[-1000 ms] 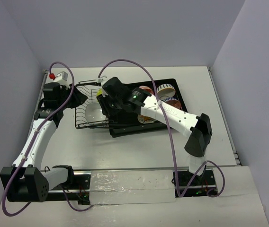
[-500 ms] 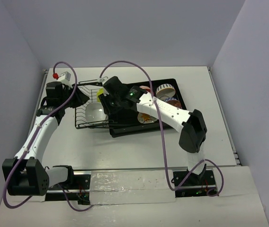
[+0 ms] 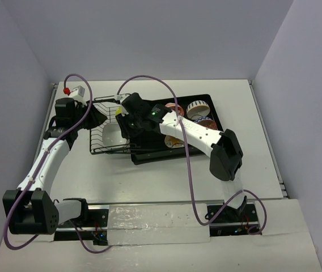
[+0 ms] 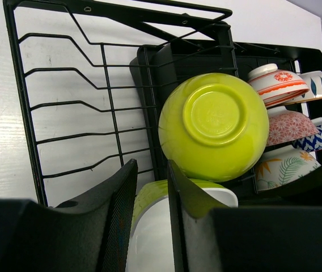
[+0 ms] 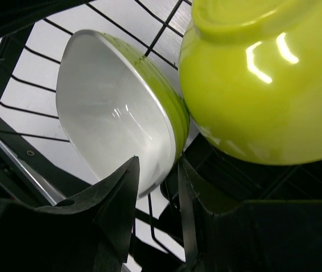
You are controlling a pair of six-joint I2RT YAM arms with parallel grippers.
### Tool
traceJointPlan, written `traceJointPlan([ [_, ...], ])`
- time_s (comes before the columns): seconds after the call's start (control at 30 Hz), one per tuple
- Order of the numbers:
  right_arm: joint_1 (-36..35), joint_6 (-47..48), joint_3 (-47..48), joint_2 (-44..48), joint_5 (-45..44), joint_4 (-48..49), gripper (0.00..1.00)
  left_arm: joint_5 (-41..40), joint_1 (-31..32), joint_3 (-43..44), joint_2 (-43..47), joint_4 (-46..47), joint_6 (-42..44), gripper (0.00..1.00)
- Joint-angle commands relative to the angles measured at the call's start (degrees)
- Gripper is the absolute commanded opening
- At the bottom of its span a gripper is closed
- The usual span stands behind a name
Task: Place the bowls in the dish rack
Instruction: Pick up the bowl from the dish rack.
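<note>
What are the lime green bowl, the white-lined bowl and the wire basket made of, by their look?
The lime green bowl: likely glazed ceramic; sharp highlights, foot ring. The white-lined bowl: same look; glossy inside, thin rim. The wire basket: probably coated metal; thin stiff matte-black rods. Plastic bowls cannot be excluded.

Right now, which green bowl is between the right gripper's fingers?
The white-lined green bowl, its rim between the fingers of the right gripper; the all-lime bowl beside it shows only its outside.
</note>
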State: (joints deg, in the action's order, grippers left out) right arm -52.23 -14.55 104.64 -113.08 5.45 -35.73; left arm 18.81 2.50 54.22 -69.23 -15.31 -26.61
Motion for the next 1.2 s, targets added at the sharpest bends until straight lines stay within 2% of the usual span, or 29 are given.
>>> traceJointPlan([
  [0.0,0.37,-0.75,1.53,-1.62,1.05,0.83,0.41,1.32,-0.22,0.54,0.15,1.78,0.77,0.33],
  [0.2,0.37,-0.84,2.50,-2.94,0.88,0.22,0.33,1.76,-0.83,0.45,0.15,1.95,0.51,0.33],
  [0.3,0.46,-0.84,1.71,-2.41,0.79,0.22,0.19,2.11,-1.01,0.45,0.06,2.13,0.42,0.33],
  [0.4,0.46,-0.84,0.30,-1.53,0.79,0.48,0.16,2.46,-1.45,0.36,0.15,2.30,0.24,0.33],
  [0.57,0.46,-1.01,-1.63,-0.57,1.23,1.01,0.00,2.90,-1.80,0.19,0.15,2.57,0.07,0.33],
  [1.17,0.99,-4.26,-6.20,6.37,1.40,6.80,0.00,2.29,-2.33,-0.25,0.68,2.92,-0.28,0.33],
])
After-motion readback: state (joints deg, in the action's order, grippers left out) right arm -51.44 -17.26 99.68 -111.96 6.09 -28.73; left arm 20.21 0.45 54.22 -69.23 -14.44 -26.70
